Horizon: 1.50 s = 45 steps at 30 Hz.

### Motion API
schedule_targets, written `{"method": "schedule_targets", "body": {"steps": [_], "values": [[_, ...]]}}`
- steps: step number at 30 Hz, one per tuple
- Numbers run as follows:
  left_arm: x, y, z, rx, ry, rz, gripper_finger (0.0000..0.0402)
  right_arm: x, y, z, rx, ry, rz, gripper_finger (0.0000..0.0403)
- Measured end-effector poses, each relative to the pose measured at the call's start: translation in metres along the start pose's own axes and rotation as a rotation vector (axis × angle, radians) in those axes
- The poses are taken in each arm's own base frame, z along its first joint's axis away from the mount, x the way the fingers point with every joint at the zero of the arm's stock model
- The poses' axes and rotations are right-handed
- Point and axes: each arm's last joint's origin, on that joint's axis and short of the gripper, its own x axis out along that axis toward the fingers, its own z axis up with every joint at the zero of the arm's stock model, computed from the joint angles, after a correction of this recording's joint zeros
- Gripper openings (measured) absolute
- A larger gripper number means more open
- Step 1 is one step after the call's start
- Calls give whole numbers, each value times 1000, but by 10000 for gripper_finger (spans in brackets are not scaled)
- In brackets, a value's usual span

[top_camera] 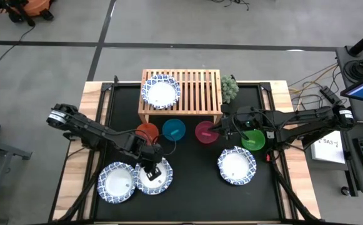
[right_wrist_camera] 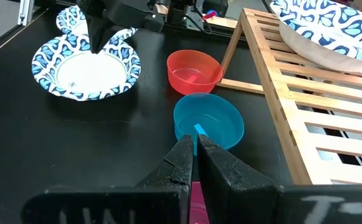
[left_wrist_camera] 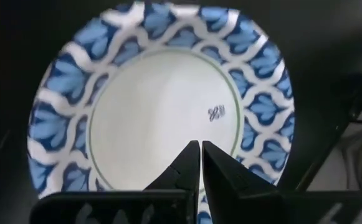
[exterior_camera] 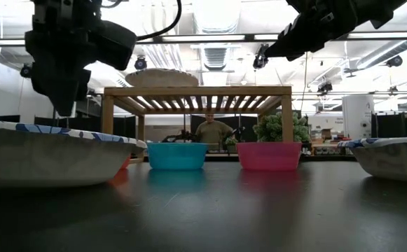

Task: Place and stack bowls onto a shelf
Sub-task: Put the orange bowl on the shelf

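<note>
At the table's near edge, the left gripper (top_camera: 154, 167), fingers pinched together, hovers over a patterned bowl (top_camera: 154, 177) lying mouth-up. Farther back, the right gripper (top_camera: 217, 129), likewise closed and empty, hangs above the magenta bowl (top_camera: 204, 132). Behind, the shelf (top_camera: 200, 87), long axis left-right, carries one patterned bowl (top_camera: 161, 92).

the low light-wood slatted shelf (top_camera: 197, 87) has its whole right half bare, since only one blue-rimmed white bowl (top_camera: 161, 91) sits on the left. out front, the red plastic bowl (top_camera: 147, 132), teal plastic bowl (top_camera: 174, 129) and magenta plastic bowl (top_camera: 205, 132) line up and block the way underneath. open black mat (top_camera: 193, 169) lies mid-table.
</note>
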Motion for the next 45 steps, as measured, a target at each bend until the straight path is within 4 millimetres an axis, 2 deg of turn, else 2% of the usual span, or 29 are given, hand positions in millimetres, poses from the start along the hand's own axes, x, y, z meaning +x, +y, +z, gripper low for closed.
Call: {"method": "schedule_targets", "body": {"steps": [8, 15, 24, 29, 33, 37, 42, 45], "values": [[-2, 8, -8, -86, 115, 59, 0, 0, 0, 0, 0, 0, 0, 13], [-4, 14, -5, -107, 159, 56, 2, 0, 0, 0, 0, 0, 0, 13], [-5, 18, -3, -47, 167, 65, 71, 0, 0, 0, 1, 0, 0, 13], [-7, 17, -2, -62, 166, 66, 92, 0, 0, 0, 9, 1, 0, 13], [-21, 1, 6, -31, 122, 8, 93, 0, 0, 0, 9, 2, 0, 13], [-48, -18, 15, 45, 53, 6, 94, 0, 0, 0, 9, 1, 0, 13], [-85, -25, 17, 142, -76, 222, 94, 0, 0, 0, 8, 2, 1, 13], [-92, -26, 14, 275, -115, 323, 94, 0, 0, -1, 8, 7, 2, 13]]}}
